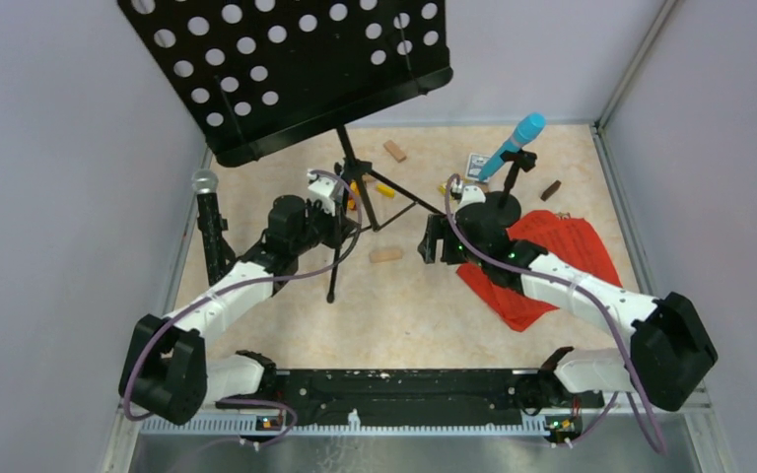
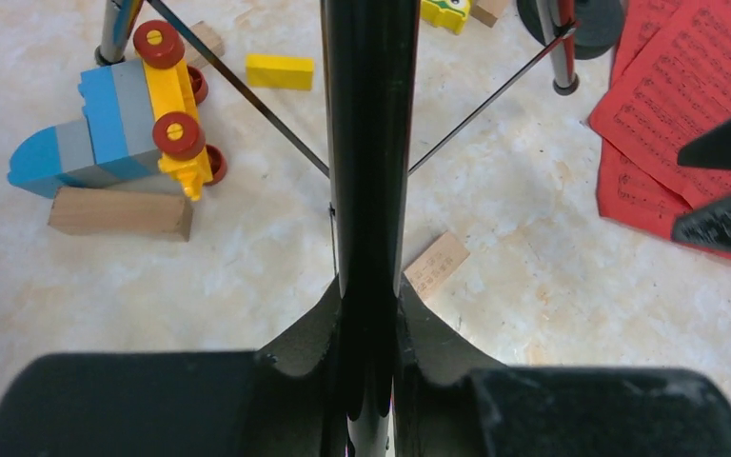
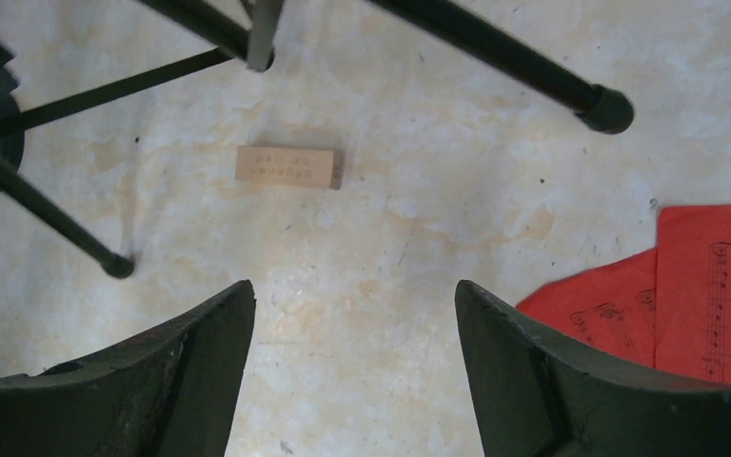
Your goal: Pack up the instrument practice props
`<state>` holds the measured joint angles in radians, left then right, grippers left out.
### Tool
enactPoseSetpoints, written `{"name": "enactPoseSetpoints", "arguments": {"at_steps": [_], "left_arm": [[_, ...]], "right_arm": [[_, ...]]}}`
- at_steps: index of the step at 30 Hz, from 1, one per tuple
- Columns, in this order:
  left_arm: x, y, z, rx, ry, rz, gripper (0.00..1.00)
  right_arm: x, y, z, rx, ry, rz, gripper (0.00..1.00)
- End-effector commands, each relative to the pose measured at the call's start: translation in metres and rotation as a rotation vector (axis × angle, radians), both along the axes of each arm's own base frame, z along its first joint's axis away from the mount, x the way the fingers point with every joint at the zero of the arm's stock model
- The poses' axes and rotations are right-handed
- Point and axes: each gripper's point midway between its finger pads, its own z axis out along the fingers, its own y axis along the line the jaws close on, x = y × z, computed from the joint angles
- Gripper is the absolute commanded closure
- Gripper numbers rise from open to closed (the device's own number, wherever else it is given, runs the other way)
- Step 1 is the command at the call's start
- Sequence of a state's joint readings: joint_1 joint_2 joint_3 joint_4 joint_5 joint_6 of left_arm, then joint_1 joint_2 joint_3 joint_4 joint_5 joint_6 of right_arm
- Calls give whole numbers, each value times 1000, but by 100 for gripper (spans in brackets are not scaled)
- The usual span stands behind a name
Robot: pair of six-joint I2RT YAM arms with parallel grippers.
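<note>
The black hole-punched music desk stands on its tripod legs at the back centre. My left gripper is shut on the stand's black pole, which runs up between the jaws in the left wrist view. My right gripper is open and empty above the floor, left of the red sheet-music pages, which also show in the right wrist view. The blue microphone sits tilted in its round-based holder. The black silver-headed microphone stands at the left.
A colourful toy vehicle lies by the tripod legs. Small wooden blocks and a yellow block are scattered on the beige floor. Walls close in left, right and behind.
</note>
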<state>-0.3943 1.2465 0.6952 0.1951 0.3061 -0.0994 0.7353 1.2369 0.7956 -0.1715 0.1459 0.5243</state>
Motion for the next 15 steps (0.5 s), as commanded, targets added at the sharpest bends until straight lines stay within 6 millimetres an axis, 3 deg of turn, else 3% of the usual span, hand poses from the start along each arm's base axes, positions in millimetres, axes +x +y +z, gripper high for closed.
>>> {"name": "enactPoseSetpoints", "arguments": {"at_steps": [1,8,15], "left_arm": [[-19,8,6,-70,48,73,100],[-35,-4,0,54,44,92,100],[-41,-11,-20,175,83,164,100]], "right_arm": [[32,10,20,50,-34,1,26],[56,46,16,81,-23,110,28],[69,50,20,72,-71,133,32]]}}
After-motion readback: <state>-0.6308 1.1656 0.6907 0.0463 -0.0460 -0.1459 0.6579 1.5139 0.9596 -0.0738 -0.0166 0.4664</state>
